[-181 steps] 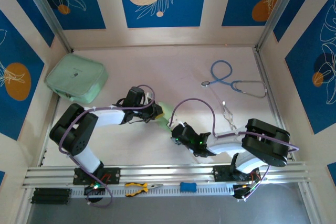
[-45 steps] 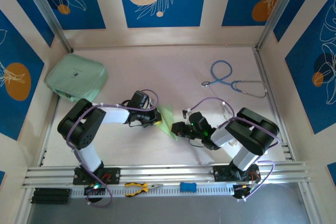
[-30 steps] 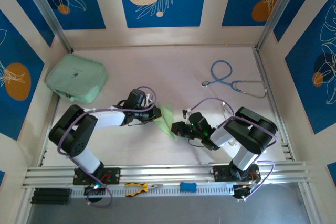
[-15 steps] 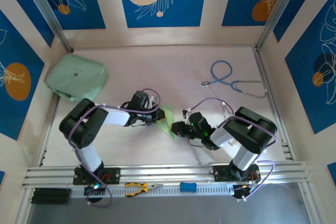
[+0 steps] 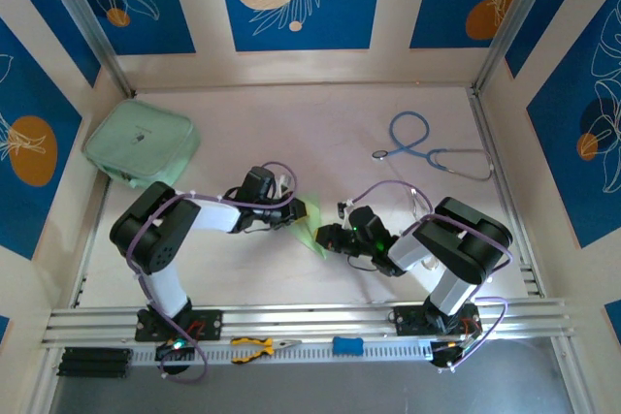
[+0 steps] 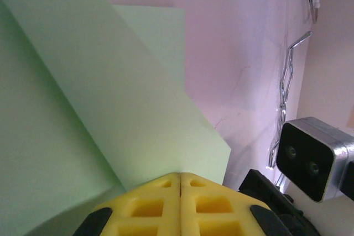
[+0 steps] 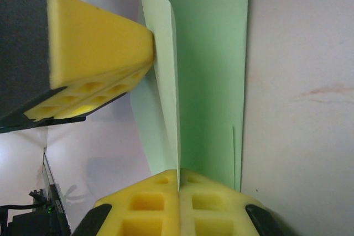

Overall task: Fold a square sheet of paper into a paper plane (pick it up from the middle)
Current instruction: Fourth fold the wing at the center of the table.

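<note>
We record the square sheet of paper (image 7: 210, 53) as thin, smooth, matt paper. The left hand (image 6: 180, 176) and right hand (image 7: 178, 183) carry matt yellow foam-like pads (image 6: 144, 208). The table (image 7: 298, 53) is matt, faintly scuffed.

From where I stand I count two robot arms, a left arm (image 5: 194, 215) and a right arm (image 5: 456, 239), with one sheet of light-green paper (image 5: 312, 230) between them. Also on the table are one mint-green pouch (image 5: 141, 145), one blue stethoscope (image 5: 427, 150) and one bent metal wire (image 6: 285, 89). Along the front rail lie one pair of yellow-handled pliers (image 5: 257, 345) and one small blue object (image 5: 347, 345).
</note>
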You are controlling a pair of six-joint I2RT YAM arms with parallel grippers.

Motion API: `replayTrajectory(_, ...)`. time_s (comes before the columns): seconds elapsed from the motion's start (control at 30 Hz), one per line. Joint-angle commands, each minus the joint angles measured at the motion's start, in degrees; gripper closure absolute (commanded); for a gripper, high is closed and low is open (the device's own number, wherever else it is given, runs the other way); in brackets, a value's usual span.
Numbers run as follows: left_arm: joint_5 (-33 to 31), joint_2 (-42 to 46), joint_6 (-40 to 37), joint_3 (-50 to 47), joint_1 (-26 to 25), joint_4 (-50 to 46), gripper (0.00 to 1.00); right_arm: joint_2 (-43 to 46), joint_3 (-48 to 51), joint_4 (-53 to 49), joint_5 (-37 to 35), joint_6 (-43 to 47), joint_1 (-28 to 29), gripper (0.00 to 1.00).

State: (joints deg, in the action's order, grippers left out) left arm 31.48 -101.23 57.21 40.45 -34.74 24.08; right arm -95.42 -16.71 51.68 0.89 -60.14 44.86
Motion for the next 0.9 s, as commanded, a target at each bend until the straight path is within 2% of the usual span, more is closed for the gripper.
replayTrajectory(0.0, 1.27, -0.96, 1.03, 1.42, -0.41, 3.17, 0.91, -1.53, -0.51, -7.23, -0.03, -0.68, -0.03, 0.94)
replayTrajectory(0.17, 1.69, -1.93, 1.31, 1.81, -0.44, 4.0, 0.9, -1.59, -0.76, -8.11, 0.43, -0.96, -0.32, 0.94)
replayTrajectory(0.87, -0.26, -4.5, -0.4, 4.82, -0.49, -2.69, 0.91, -0.8, -0.52, -9.69, 1.32, -2.04, -1.44, 0.94)
